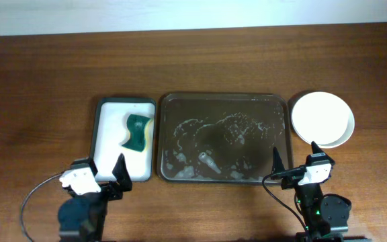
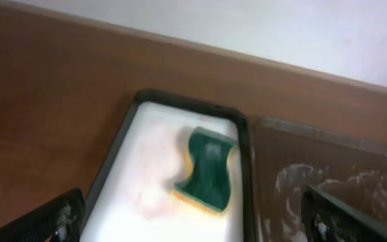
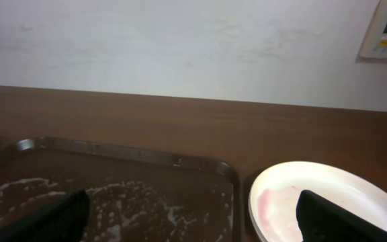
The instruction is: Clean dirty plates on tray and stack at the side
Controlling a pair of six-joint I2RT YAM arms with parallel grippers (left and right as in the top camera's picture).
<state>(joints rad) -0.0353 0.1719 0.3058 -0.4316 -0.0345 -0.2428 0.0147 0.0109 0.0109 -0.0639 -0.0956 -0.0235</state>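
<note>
**Both grippers hanging open and empty at the lower edge, plates stacked to the right of the tray**

The left gripper (image 1: pixel 103 168) is hanging at the lower left of the overhead view. Its two black fingers are spreading wide and gripping nothing. The right gripper (image 1: pixel 295 153) is hanging at the lower right, just as widely parted and just as empty.

The round, shallow, glossy plates (image 1: pixel 322 119) are sitting in a stack at the upper right of the overhead view, on the bare wood and just beside the right edge of the tray. The top one is showing white, with another rim peeking out along its lower edge; how many are lying in the stack cannot be told. In the right wrist view a faint pink smear is showing on the top plate, which is lying beyond the right-hand finger at the lower right of that frame.

The large dark brown rectangular tray (image 1: pixel 224 96), with rounded corners and a raised rim, is filling the middle of the overhead view. Its wet surface is carrying white patches and streaks of foam. No plate is lying on it.

To its left, a smaller white tray (image 1: pixel 98 134) with a dark rim is holding a wavy green sponge (image 2: pixel 207 168) with a yellow underside. That tray is lying straight beyond the left gripper's fingers. The table (image 1: pixel 39 81) is showing brown wood grain.
</note>
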